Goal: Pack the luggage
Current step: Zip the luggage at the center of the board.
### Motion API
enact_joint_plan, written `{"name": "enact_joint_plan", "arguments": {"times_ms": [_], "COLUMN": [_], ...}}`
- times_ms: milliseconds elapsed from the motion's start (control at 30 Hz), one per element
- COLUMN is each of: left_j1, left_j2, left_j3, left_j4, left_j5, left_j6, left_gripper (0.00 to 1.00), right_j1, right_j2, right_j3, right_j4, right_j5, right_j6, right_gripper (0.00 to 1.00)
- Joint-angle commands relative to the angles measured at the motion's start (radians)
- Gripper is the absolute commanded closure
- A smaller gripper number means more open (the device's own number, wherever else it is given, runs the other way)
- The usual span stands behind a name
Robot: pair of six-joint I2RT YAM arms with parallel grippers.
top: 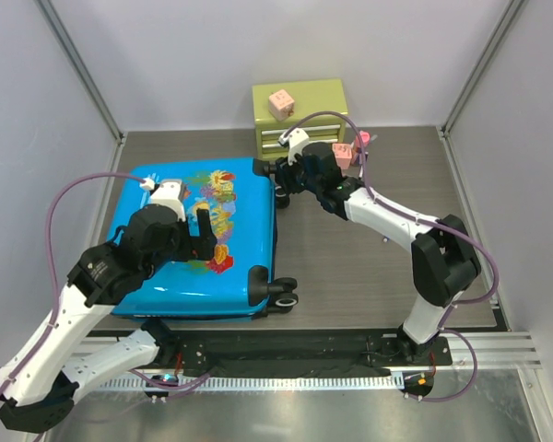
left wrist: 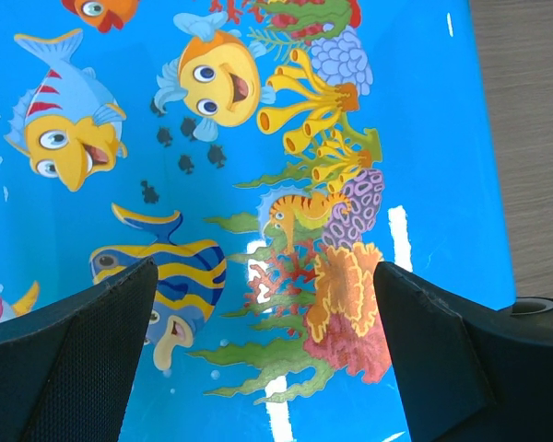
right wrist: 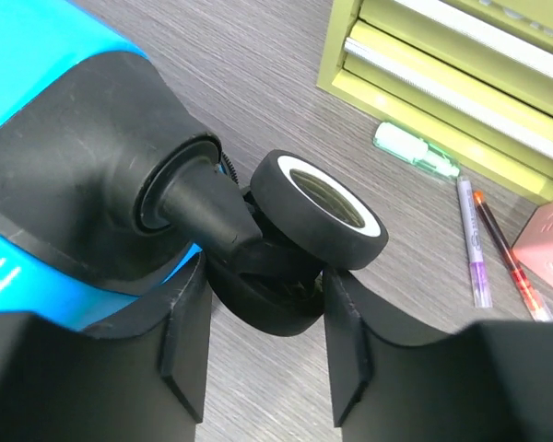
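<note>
The luggage (top: 244, 262) lies flat and closed on the left half of the table (top: 359, 262), its fish print facing up. The left gripper (top: 205, 230) hovers over its lid with jaws spread wide. At the case's far right corner, the right gripper (right wrist: 263, 318) has its jaws pinched on a black wheel (right wrist: 258, 295), near the green drawer chest (top: 304, 106).

The closed blue suitcase (top: 198, 244) lies flat on the counter (top: 369, 267), fish print facing up and a near wheel (top: 284, 293) jutting from its right side. The left gripper (top: 205, 238) hangs over the lid. The right gripper (top: 276, 175) is at the far wheel (top: 281, 191); its jaws are closed on it. Behind is a green chest (top: 300, 115) with a pink cube (top: 280, 101) on top. A second cube (top: 344, 154) sits beside it.
</note>
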Motion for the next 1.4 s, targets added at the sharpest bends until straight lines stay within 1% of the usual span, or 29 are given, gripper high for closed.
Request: {"name": "enact_joint_plan", "arguments": {"times_ms": [0, 33, 133, 333, 433, 600, 767, 1067, 1200, 1300, 1367], "left_j1": [0.011, 0.012, 0.014, 0.018, 0.020, 0.020, 0.021, 0.023, 0.023, 0.023, 0.021], "left_j2": [0.008, 0.019, 0.005, 0.001, 0.001, -0.027, -0.042, -0.094, -0.134, -0.169, -0.191], "left_j3": [-0.005, -0.002, 0.007, 0.018, 0.010, -0.001, -0.001, -0.016, -0.050, -0.096, -0.137], "left_j4": [-0.026, -0.028, -0.016, -0.022, -0.020, -0.022, -0.058, -0.112, -0.144, -0.129, -0.111], "left_j5": [-0.022, -0.033, -0.065, -0.076, -0.074, -0.085, -0.105, -0.149, -0.162, -0.145, -0.146], "left_j6": [-0.014, -0.014, -0.014, -0.004, -0.006, -0.015, -0.027, -0.081, -0.132, -0.181, -0.213], "left_gripper": [0.00, 0.00, 0.00, 0.00, 0.00, 0.00, 0.00, 0.00, 0.00, 0.00, 0.00], "right_j1": [-0.004, -0.005, -0.004, -0.004, -0.004, -0.004, -0.004, -0.005, -0.005, -0.004, -0.004], "right_j2": [0.012, 0.004, -0.052, -0.181, -0.245, -0.334, -0.442, -0.531, -0.595, -0.621, -0.644], "right_j3": [0.032, 0.024, -0.022, -0.115, -0.166, -0.252, -0.310, -0.344, -0.376, -0.401, -0.417], "right_j4": [-0.054, -0.066, -0.111, -0.244, -0.306, -0.411, -0.510, -0.738, -0.752, -0.758, -0.757], "right_j5": [0.142, 0.163, 0.274, 0.465, 0.528, 0.590, 0.677, 0.759, 0.734, 0.710, 0.667], "right_j6": [0.056, 0.062, 0.096, 0.189, 0.239, 0.317, 0.423, 0.555, 0.572, 0.581, 0.584], "right_gripper": [0.97, 0.99, 0.99, 0.99, 0.99, 0.99, 0.99, 0.99, 0.99, 0.99, 0.99]}}
